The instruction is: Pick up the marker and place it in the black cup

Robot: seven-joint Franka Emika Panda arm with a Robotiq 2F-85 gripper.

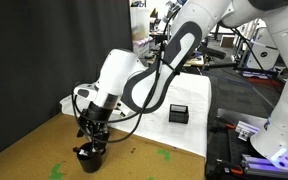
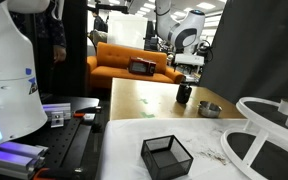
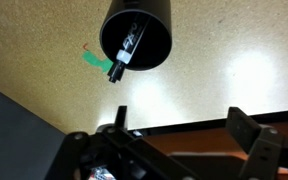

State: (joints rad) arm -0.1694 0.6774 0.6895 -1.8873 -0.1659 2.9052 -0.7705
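In the wrist view the black cup (image 3: 137, 35) stands on the tan table, seen from above. The marker (image 3: 123, 55) leans inside it, its dark body with a whitish part poking over the rim. My gripper (image 3: 182, 125) is open and empty, its two fingers spread wide above the table, apart from the cup. In an exterior view the gripper (image 1: 92, 133) hangs just over the cup (image 1: 88, 156). In the other exterior view the cup (image 2: 184, 95) stands under the gripper (image 2: 187, 74) at the table's far end.
A black square box (image 1: 178, 113) sits on the white sheet and shows in both exterior views (image 2: 166, 154). A shiny metal cup (image 2: 210, 109) lies near the black cup. Green tape marks (image 3: 94, 61) are on the table. An orange sofa (image 2: 124, 60) stands behind.
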